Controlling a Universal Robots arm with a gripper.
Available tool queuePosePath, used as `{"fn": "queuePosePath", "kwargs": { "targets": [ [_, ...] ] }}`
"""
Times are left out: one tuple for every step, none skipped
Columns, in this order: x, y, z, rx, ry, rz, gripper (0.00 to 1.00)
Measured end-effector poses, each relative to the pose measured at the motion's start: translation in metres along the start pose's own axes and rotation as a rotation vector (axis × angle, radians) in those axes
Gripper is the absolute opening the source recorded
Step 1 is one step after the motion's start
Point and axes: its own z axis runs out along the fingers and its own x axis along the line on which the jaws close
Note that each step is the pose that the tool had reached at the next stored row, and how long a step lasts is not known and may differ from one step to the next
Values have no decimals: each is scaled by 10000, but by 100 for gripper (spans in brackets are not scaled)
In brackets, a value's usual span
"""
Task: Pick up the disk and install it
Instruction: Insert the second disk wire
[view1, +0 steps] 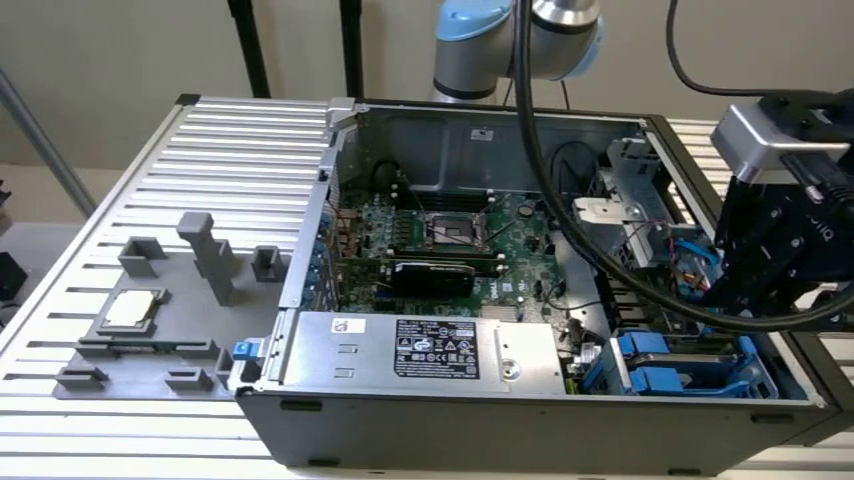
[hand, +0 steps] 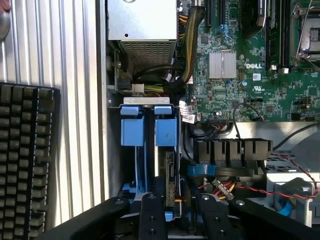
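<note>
Above the case's drive bay, claw (hand: 172, 212) open.

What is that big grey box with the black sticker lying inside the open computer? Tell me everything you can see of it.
The grey box is a long rectangular housing that looks like plain sheet metal. It lies flat inside the open computer case, along its near wall. On top it carries a black label with white print and a small white sticker. The green circuit board lies just behind it. In the wrist view, one end has a perforated vent, and a bundle of cables runs out beside it.
</note>
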Motion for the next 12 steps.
{"fn": "queuePosePath", "kwargs": {
  "targets": [
    [-1, 0, -46, 0, 1, 1, 100],
    [-1, 1, -92, 0, 1, 0, 100],
    [-3, 2, -123, 0, 1, -1, 100],
    [-4, 8, -127, 0, 0, -2, 100],
    [-6, 20, -127, 0, -1, -1, 100],
    [-9, 47, -127, 3, 1, 0, 100],
    [-11, 79, -124, 10, 5, -1, 100],
    [-16, 111, -115, 21, 11, -1, 100],
    [-22, 135, -105, 34, 20, -1, 100],
    [-24, 144, -89, 44, 24, -1, 100],
    [-26, 145, -73, 55, 25, -1, 100],
    [-27, 144, -58, 61, 24, -3, 100]
  ]
}}
